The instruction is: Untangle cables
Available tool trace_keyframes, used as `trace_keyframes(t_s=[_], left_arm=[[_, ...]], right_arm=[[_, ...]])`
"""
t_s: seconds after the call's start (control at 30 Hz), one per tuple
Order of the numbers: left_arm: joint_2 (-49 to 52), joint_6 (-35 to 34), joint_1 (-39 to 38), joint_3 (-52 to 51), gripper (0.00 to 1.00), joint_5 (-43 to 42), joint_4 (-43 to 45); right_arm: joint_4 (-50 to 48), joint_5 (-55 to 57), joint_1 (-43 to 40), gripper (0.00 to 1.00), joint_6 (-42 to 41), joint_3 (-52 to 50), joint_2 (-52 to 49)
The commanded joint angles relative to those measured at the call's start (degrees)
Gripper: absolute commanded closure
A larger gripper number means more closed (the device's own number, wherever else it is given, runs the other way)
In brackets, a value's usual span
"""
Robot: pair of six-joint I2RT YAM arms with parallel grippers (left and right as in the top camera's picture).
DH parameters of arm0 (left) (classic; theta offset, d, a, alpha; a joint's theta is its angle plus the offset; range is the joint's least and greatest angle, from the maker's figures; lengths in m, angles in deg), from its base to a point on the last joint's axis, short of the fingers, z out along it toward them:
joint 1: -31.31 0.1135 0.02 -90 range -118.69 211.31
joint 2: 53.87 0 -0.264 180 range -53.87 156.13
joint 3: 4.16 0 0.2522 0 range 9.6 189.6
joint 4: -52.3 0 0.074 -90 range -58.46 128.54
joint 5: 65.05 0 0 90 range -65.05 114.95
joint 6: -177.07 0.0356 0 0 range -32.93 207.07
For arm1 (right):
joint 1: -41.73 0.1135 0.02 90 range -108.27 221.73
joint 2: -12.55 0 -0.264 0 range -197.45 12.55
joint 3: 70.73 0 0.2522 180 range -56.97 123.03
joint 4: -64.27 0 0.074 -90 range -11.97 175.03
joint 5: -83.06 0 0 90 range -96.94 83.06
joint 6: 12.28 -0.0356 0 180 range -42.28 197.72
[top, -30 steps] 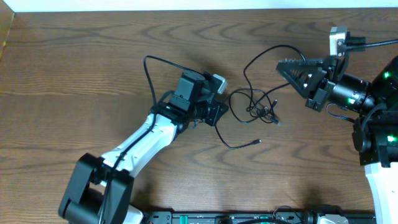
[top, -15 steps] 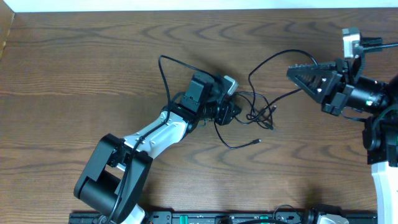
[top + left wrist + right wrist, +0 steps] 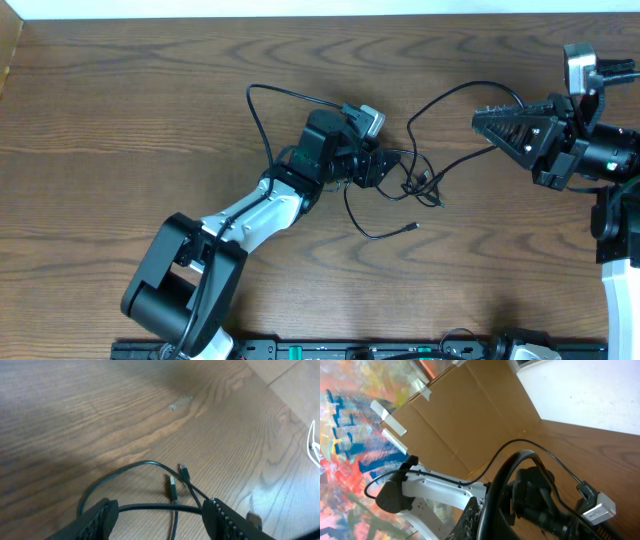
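Note:
A loose tangle of thin black cables (image 3: pixel 420 182) lies on the wooden table at centre, with one free plug end (image 3: pixel 412 228) trailing toward the front. My left gripper (image 3: pixel 388 168) is open at the tangle's left edge. In the left wrist view, one black cable (image 3: pixel 160 508) runs across between its fingers (image 3: pixel 160 521), and two plug ends (image 3: pixel 172 489) lie just beyond. My right gripper (image 3: pixel 482 122) is raised at the right and shut on a black cable (image 3: pixel 502 485), which loops back toward the tangle.
The left arm's own thicker black cord (image 3: pixel 262 115) arcs over the table behind it. A cardboard box (image 3: pixel 8 50) stands at the far left edge. A black rail (image 3: pixel 350 350) runs along the front edge.
My left gripper has moved right and a little back, up to the tangle. My right gripper has drawn away to the right with its cable, stretching the loop.

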Motion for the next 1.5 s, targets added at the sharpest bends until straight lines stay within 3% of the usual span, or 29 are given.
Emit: trace_keyframes(t_s=[0.0, 0.8, 1.17, 1.3, 1.4, 1.47], left_arm=[[1.49, -3.91, -0.04, 0.11, 0.39, -0.74, 0.55], [2.03, -32.02, -5.2, 0.11, 0.36, 1.77, 1.99], [2.03, -46.97, -6.56, 0.11, 0.52, 5.79, -1.03], [2.03, -46.95, -6.56, 0.11, 0.7, 8.17, -1.07], [2.03, -46.9, -6.56, 0.11, 0.92, 12.83, -1.29], [2.03, -45.92, -6.49, 0.11, 0.92, 15.87, -1.29]], right_arm=[[-0.59, -1.73, -0.24, 0.99, -1.97, 1.16, 1.07], [-0.59, -2.36, -0.24, 0.99, -1.9, 1.16, 1.07], [-0.59, -2.75, -0.24, 0.99, -1.68, 1.16, 1.05], [-0.59, -2.73, -0.24, 0.99, -1.68, 1.16, 1.05], [-0.59, -2.75, -0.24, 0.99, -1.7, 1.16, 1.07], [-0.59, -2.73, -0.24, 0.99, -1.7, 1.16, 1.07]])
